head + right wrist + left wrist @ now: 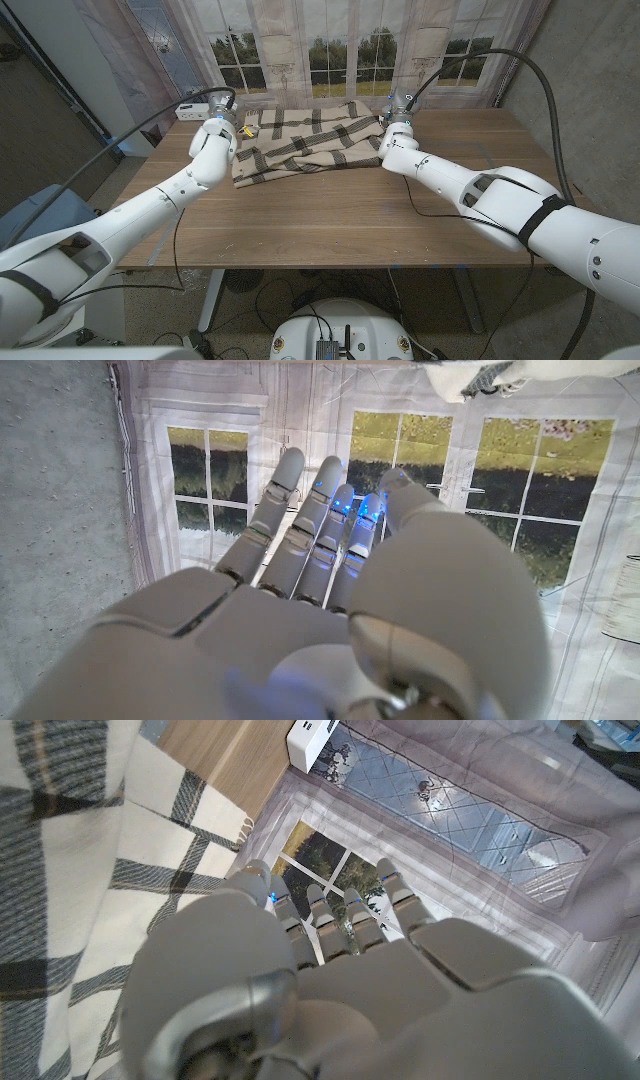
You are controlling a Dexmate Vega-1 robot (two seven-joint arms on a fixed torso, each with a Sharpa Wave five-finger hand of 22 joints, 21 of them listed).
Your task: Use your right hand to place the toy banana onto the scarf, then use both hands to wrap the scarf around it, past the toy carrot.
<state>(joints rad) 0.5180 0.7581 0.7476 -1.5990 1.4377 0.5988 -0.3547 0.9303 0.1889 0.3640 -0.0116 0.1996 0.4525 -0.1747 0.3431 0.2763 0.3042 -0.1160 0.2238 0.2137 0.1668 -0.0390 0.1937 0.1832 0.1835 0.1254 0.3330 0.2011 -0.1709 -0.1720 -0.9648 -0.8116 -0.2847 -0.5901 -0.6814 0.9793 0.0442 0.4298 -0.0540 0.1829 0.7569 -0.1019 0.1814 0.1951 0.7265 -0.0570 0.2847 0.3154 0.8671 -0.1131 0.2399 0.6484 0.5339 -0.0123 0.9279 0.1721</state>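
The cream scarf (305, 140) with dark plaid stripes lies bunched and folded over itself at the back middle of the table. A small yellow bit (250, 130) peeks out at its left edge; I cannot tell if it is the toy banana. My left hand (222, 128) is at the scarf's far left corner, fingers stretched out and holding nothing; the left wrist view has the scarf (70, 870) beside my left hand (330, 980). My right hand (396, 122) is at the scarf's right edge. In the right wrist view my right hand (320, 590) has straight, empty fingers, with a scarf corner (480, 375) beyond them.
A white box (190, 108) with cables sits at the table's back left corner, just to the left of my left hand, and the left wrist view has it too (315, 740). A curtain printed with windows (340, 50) hangs close behind the table. Black cables trail over the table (330, 215) from both arms.
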